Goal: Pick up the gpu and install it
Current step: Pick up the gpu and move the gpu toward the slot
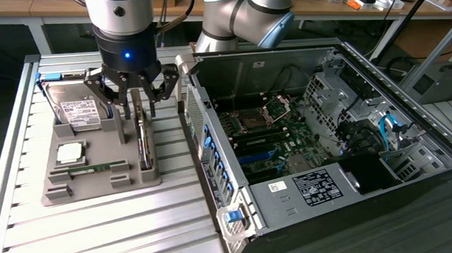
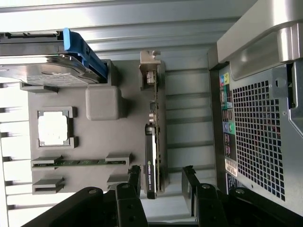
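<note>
exterior: high, angled down | wrist: close above | shared: grey tray [image 1: 90, 186], computer case [image 1: 239, 73]

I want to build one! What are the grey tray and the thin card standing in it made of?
The grey slotted tray looks like matte plastic: dull, even, moulded blocks. The thin dark gpu card seems circuit board with a glossy black cover; its end bracket looks like bare shiny metal.

- gpu [image 1: 143, 143] [image 2: 150, 153]: thin dark card, silvery bracket at one end
- upright on its long edge, seated in a slot of the grey tray [image 1: 97, 188]
- not lifted
</note>
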